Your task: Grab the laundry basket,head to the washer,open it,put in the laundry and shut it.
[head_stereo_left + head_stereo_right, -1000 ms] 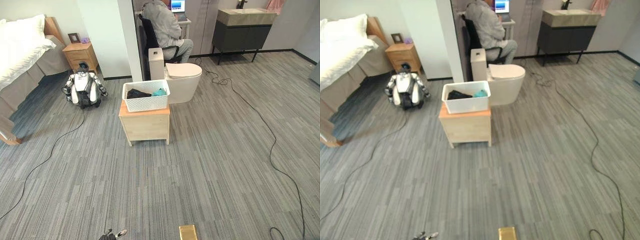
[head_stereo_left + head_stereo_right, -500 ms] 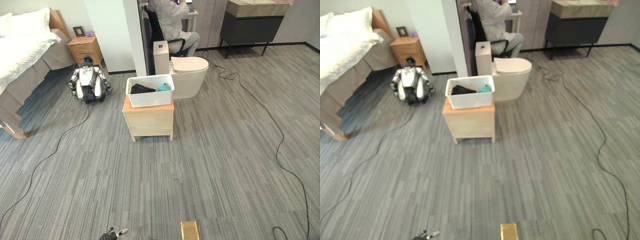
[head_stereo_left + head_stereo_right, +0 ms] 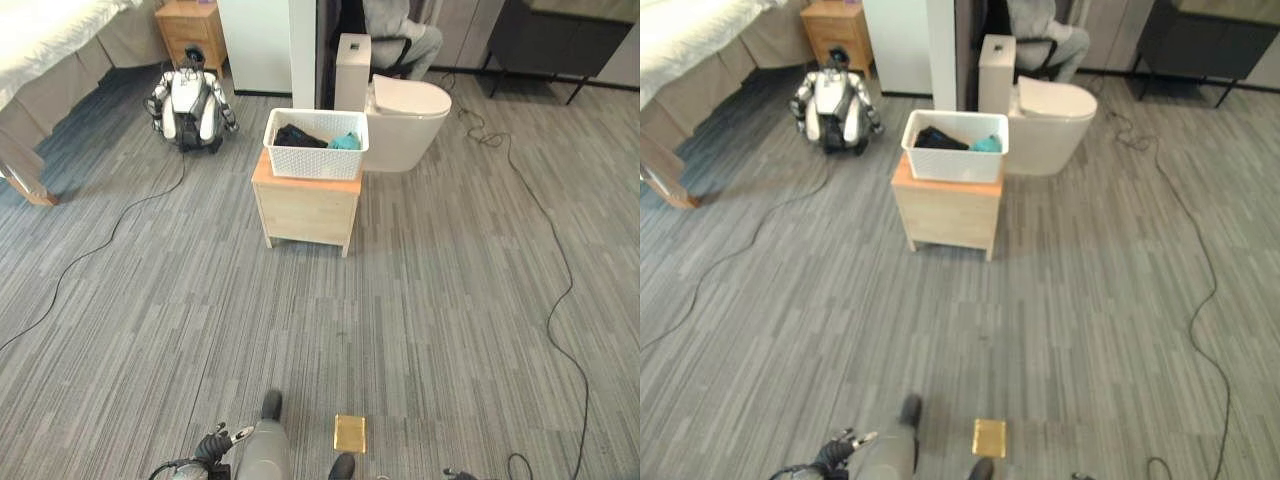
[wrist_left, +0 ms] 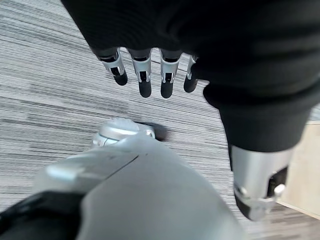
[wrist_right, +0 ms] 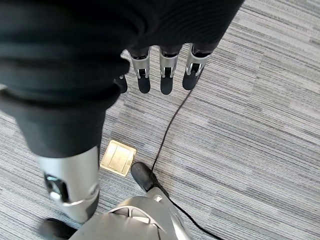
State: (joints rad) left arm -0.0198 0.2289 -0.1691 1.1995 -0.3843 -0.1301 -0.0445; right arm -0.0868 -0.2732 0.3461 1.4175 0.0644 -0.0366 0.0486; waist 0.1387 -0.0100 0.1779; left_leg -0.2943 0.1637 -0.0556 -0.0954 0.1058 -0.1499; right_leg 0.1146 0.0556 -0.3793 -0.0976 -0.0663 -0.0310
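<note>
A grey striped carpet floor [image 3: 450, 330] covers the room. A bed [image 3: 50, 40] stands at the far left. A white toilet [image 3: 405, 120] sits at the back, with a person on a chair [image 3: 400, 25] behind it. A small wooden cabinet [image 3: 305, 210] stands in the middle of the floor. The white laundry basket [image 3: 315, 145] rests on its tabletop, just beside the toilet, with dark and teal clothes [image 3: 318, 138] inside. A small toy-like robot [image 3: 192, 100] sits on the floor near the bed. A brass floor plate [image 3: 349, 433] lies close by. The left hand [image 4: 150, 75] and the right hand [image 5: 165, 70] hang over the floor, fingers straight and apart, holding nothing, far from the basket.
</note>
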